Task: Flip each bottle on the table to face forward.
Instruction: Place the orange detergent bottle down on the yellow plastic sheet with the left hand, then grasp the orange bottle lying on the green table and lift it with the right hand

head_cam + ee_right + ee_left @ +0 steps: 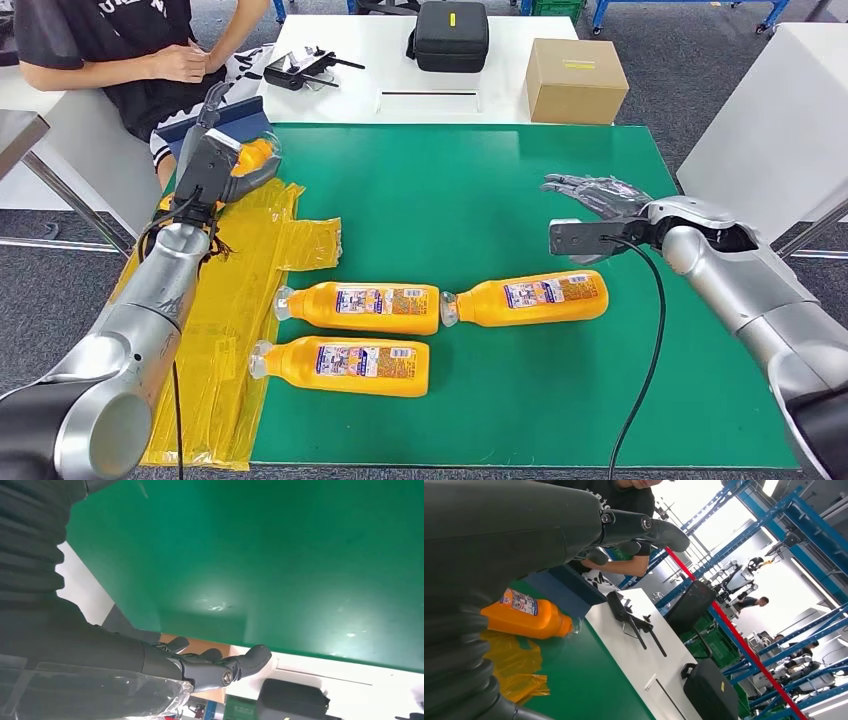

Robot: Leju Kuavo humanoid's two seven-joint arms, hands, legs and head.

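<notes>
- green table mat [480,190] – the work area. three orange bottles lie flat on it w/ labels up: mid-left bottle [360,307], mid-right bottle [530,298] cap-to-base just beside it, front bottle [345,365] below the mid-left one. all three caps point to the robot's left. these look done, judging by the labels showing – can't be sure.
- yellow plastic sheet [240,300] – crumpled along the left edge of the mat, front bottle's cap end lies over its edge. could snag a bottle when it's set down, i'd guess.
- left hand [215,165] – raised over the far left corner, above the sheet; a fourth bottle [526,616] sits right by it. head view suggests fingers curled round it, wrist view shows it lying on the mat near the white table – whether it's gripped or just beside, can't tell. its label partly shows in the wrist view. prob the last one left to turn + lay down.
- right hand [600,200] – hovering over bare mat, right of centre, well apart from the bottles, fingers spread, holding nothing.
- person [150,50] – seated at the far left corner, hands together, close to the left hand's reach – mind the swing.
- beyond the mat, on a white table [380,60]: cardboard box [575,80], black case [452,35], black controller [305,68]. none in the way.
</notes>
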